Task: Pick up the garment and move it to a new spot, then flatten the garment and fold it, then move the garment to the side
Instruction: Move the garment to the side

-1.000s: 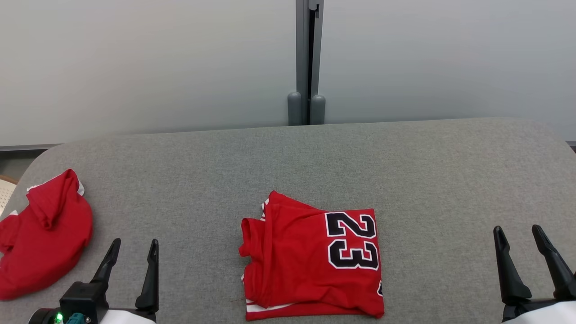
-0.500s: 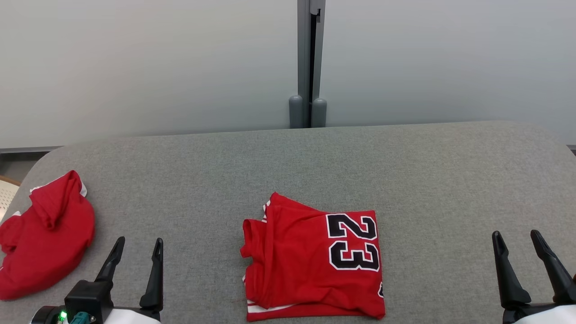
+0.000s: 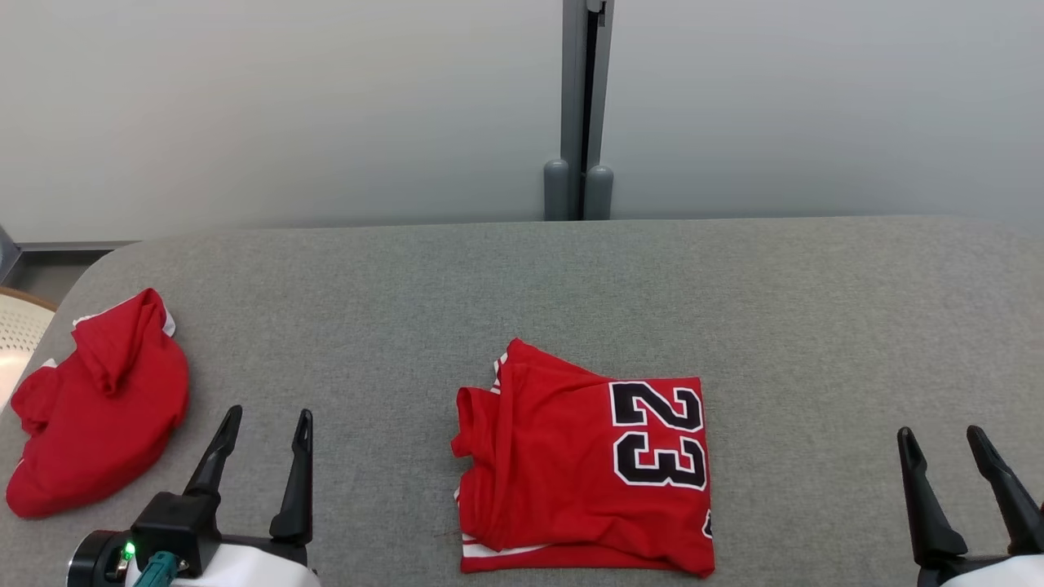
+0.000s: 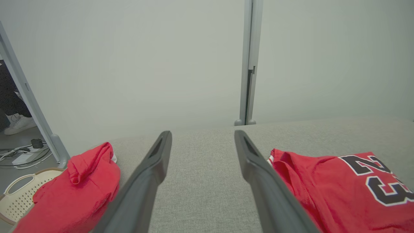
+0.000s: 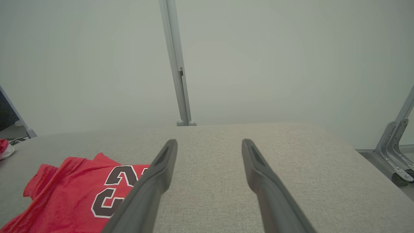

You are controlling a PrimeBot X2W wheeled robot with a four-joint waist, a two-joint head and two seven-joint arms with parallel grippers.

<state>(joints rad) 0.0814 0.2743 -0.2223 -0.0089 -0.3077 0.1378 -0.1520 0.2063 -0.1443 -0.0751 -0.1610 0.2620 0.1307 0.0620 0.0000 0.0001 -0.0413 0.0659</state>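
A red garment with a black "23" lies folded into a rough square at the front middle of the grey table. It also shows in the left wrist view and the right wrist view. A second red garment lies crumpled in a heap at the table's left end. My left gripper is open between the two, touching neither. My right gripper is open and empty over bare table, well to the right of the folded garment.
A pale perforated basket sits beyond the table's left edge, lower than the top. A grey post and pale wall panels stand behind the table. A metal frame on a caster stands off the right end.
The whole head view has shifted right, so the camera has turned a little left. Both garments lie as before. The left gripper sits slightly higher in view; both grippers stay open.
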